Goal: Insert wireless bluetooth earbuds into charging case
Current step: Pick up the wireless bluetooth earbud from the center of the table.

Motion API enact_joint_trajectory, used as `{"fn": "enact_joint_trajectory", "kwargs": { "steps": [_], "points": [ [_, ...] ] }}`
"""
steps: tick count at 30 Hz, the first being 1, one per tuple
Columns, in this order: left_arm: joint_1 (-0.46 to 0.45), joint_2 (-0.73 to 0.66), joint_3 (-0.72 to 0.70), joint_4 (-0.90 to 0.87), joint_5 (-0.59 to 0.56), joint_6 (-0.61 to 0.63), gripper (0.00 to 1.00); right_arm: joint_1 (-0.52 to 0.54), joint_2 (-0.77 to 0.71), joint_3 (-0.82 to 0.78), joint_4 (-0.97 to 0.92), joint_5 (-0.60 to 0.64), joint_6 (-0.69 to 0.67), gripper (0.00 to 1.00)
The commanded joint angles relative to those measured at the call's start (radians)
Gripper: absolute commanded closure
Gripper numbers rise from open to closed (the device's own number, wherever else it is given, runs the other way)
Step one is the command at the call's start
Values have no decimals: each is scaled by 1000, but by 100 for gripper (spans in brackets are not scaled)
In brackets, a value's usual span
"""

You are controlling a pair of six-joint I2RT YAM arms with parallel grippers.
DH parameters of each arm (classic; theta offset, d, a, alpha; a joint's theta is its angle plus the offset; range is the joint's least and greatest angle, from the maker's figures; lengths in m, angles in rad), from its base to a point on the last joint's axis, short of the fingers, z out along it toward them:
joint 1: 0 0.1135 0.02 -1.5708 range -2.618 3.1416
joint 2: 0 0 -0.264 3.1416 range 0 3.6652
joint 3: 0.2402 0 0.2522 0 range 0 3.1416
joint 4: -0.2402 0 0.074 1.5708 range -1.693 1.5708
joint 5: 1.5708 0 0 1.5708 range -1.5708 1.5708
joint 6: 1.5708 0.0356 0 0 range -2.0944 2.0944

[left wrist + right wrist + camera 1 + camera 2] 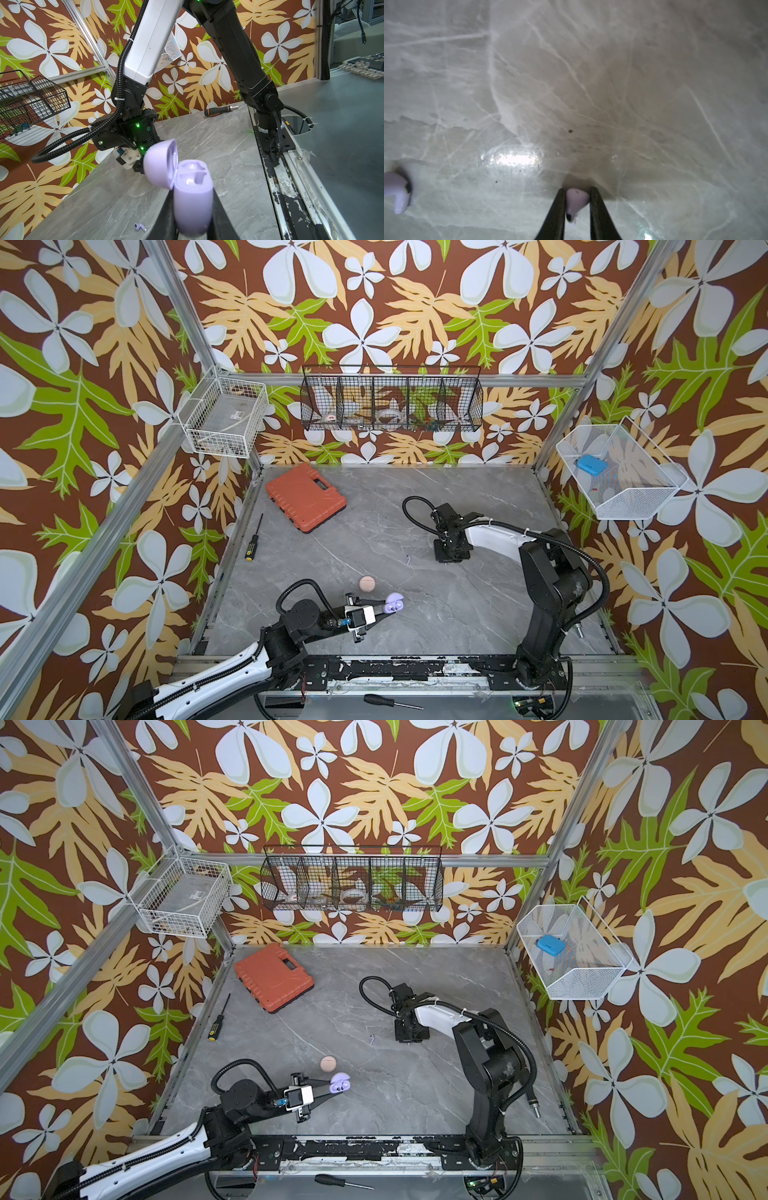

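My left gripper [192,195] is shut on the lavender charging case [193,207], holding it upright with its lid hinged open and both sockets showing; it appears in both top views [393,605] [339,1085]. My right gripper [577,190] points straight down at the table [451,559], part open around a tiny pale earbud [576,200] that lies on the marble. A second earbud [396,193], lavender, lies loose beside it [408,559] [140,227]. A closed pink round case [367,584] sits just behind the lavender one.
An orange tool case [305,497] lies at the back left, with a screwdriver [253,537] by the left edge. Another screwdriver [390,701] lies on the grey surface in front of the rail. Wire baskets [390,400] hang on the walls.
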Motion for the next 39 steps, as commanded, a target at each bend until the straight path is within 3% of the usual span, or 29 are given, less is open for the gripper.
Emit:
{"fn": "enact_joint_trajectory", "kwargs": {
  "steps": [1, 39],
  "points": [
    [-2, 0, 8, 18, 10, 8, 100, 1, 6, -8, 4, 7, -2, 79],
    [-2, 6, 8, 12, 14, 2, 100, -1, -92, -86, 87, -65, 18, 83]
  ]
}}
